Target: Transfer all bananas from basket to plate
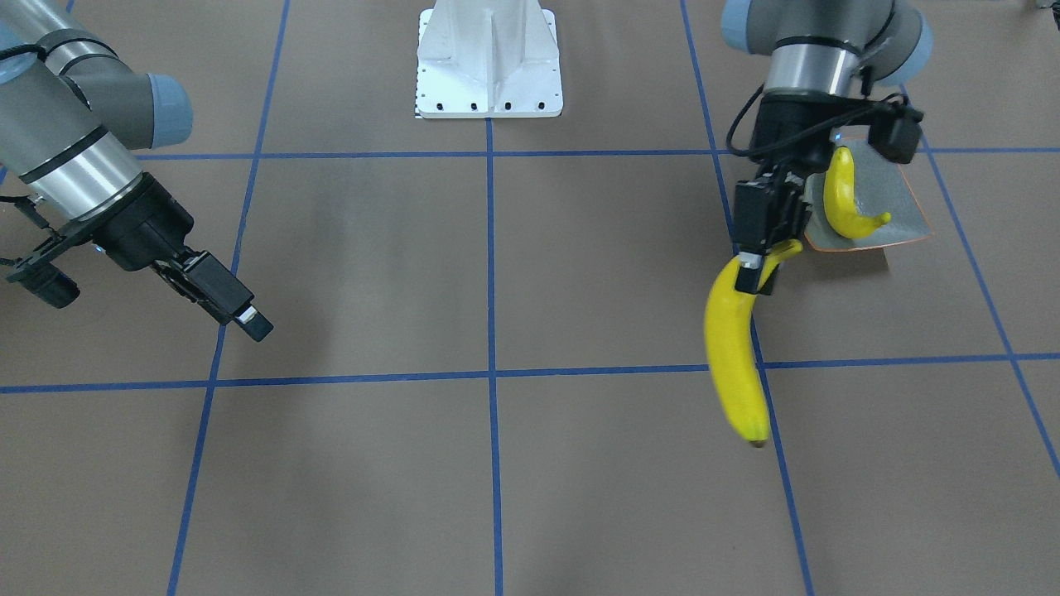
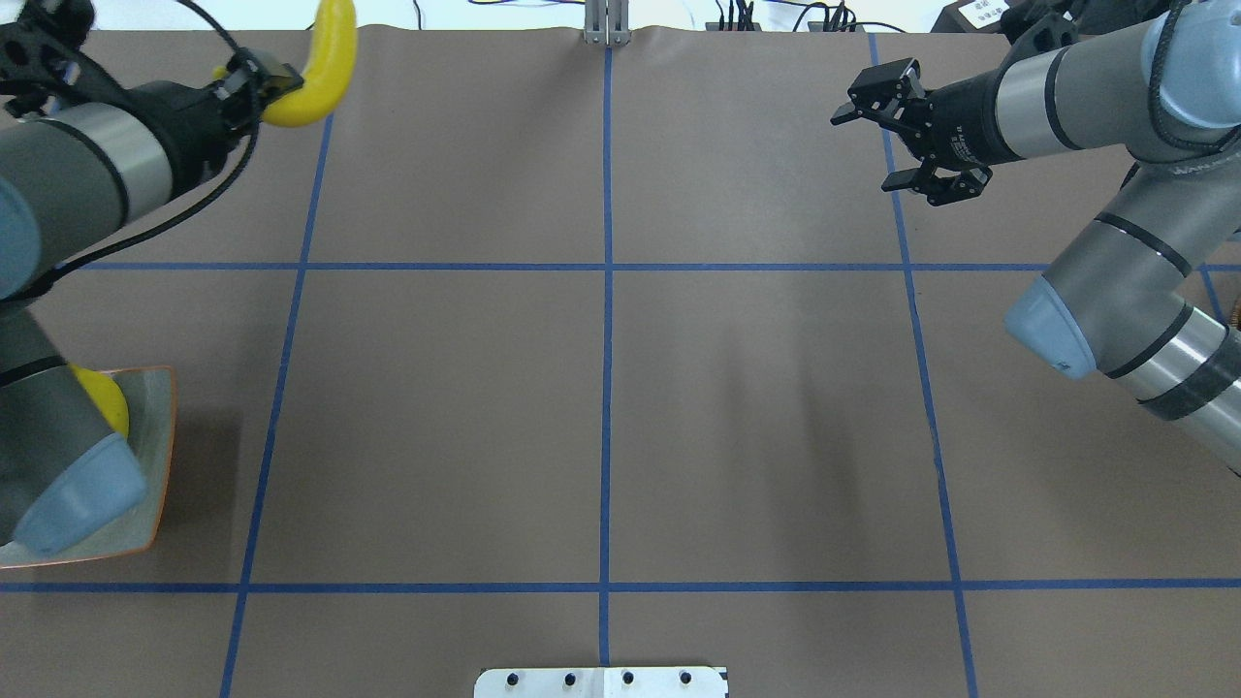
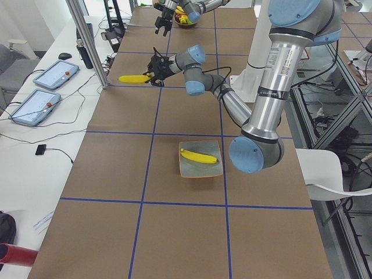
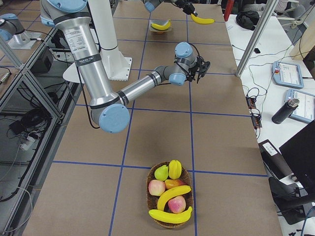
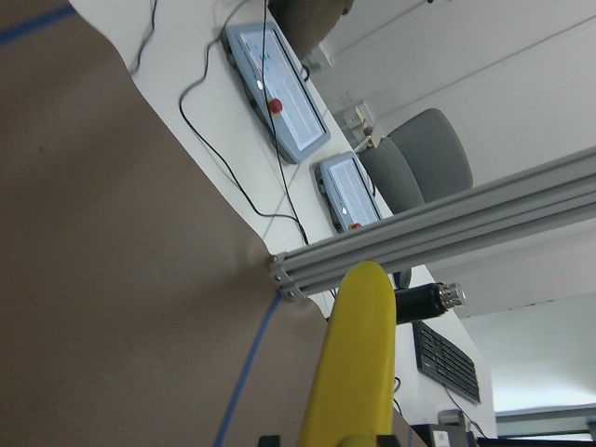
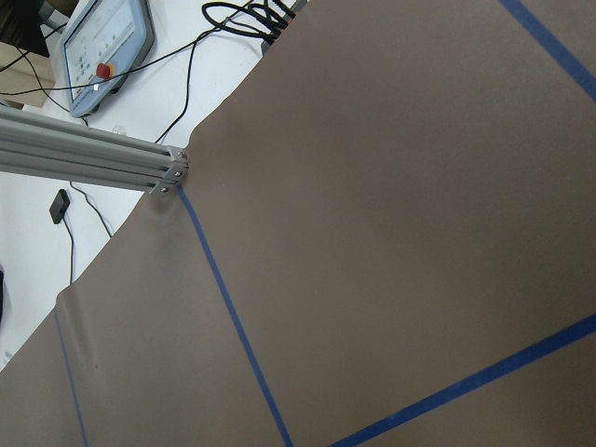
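Overhead exterior showed the left gripper clamped on the stem end of one banana, held high, probably for clearance; the plate carried another banana, half hidden by the arm; the right gripper hung wide, empty; two bananas lay in the basket, visible only from the right side.

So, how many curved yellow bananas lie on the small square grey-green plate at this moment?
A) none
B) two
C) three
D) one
D: a single banana lies on the plate, while the left gripper holds a second banana away from the plate.
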Available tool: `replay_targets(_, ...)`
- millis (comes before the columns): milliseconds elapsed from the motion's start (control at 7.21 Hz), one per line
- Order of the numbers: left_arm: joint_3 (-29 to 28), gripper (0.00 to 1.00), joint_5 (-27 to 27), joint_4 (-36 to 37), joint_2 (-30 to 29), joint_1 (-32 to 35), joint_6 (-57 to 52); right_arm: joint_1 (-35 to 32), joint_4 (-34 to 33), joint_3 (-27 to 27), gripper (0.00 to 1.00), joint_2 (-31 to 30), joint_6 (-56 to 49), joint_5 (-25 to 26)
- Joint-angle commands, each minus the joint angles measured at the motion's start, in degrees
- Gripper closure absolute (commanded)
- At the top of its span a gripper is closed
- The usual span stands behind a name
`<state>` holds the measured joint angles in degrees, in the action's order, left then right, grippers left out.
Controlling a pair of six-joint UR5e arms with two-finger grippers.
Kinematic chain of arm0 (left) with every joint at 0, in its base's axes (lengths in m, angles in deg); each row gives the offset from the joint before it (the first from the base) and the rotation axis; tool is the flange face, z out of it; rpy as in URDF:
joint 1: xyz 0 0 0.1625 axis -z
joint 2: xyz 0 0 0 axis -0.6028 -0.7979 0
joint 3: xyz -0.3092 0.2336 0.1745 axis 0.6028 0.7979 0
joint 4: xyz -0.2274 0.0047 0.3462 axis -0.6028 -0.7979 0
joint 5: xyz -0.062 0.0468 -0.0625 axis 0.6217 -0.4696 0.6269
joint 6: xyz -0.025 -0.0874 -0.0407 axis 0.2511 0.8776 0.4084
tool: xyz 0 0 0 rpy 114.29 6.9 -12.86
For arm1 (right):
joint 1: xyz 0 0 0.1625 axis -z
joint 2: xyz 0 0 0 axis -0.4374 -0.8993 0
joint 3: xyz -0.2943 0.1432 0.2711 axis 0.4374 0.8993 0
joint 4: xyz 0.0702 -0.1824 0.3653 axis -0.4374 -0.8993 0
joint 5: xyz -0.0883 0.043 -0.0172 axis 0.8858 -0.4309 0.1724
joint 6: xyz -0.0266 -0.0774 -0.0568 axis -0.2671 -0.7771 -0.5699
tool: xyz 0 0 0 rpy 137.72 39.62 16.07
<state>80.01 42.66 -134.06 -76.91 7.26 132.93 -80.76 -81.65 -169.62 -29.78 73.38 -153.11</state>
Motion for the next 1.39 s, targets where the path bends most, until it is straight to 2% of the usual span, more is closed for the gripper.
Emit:
replay_targets(0,7.39,1.00,-6.14,1.46,13.11,0.84,-5.95,-0.64,-5.95,-0.36,0.00,-0.80,-6.21,-0.19)
replay_targets(139,11.17,1.00,-8.94,1.37,20.83,1.45,-7.54,-0.73,-6.67,-0.45,0.00,-1.33,-6.85,-0.28)
replay_targets(416,12.61,1.00,-13.44,-0.29,29.48,2.25,-12.02,-0.82,-7.64,-0.36,0.00,-2.90,-10.69,-1.50)
replay_targets(694,12.52,1.00,-13.45,-5.55,37.57,1.47,-17.38,-4.40,-14.72,-0.45,0.00,-3.26,-21.73,-7.20)
replay_targets(833,12.26,1.00,-13.45,-5.83,40.22,-1.41,-19.22,-5.29,-17.20,-0.45,0.00,-3.26,-25.10,-8.44)
replay_targets(1110,11.30,1.00,-12.75,-10.20,46.02,-9.57,-19.51,-5.39,-17.49,-0.54,0.00,-3.26,-25.48,-9.07)
replay_targets(1249,8.51,1.00,-13.45,-12.75,46.22,-13.36,-16.89,-5.39,-17.58,-0.45,0.00,-3.35,-25.48,-9.42)
